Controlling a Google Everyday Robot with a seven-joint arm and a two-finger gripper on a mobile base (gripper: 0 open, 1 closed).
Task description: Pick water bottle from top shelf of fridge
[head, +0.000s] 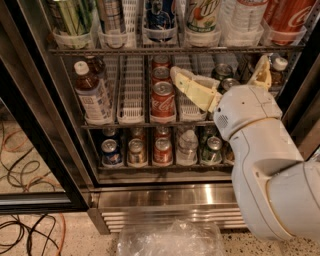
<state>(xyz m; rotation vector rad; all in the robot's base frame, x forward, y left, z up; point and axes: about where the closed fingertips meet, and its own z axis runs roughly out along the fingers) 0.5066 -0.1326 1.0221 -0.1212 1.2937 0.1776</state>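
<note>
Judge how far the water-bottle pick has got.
Done: the black-framed glass fridge door stands open. In hand: the cream two-finger claw hangs open, empty, before the middle rack. Left: rising to the clear ribbed plastic water bottle on the top wire rack, gripping, withdrawing.

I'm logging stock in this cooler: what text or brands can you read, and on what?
"Coca-Cola", white script: red can, middle rack.
"Coca-Cola", cut off: red container, upper rack, right.
Tea bottle label: too blurred.
Other cans: unreadable.
Claw, open, before the middle rack: no text.
</note>
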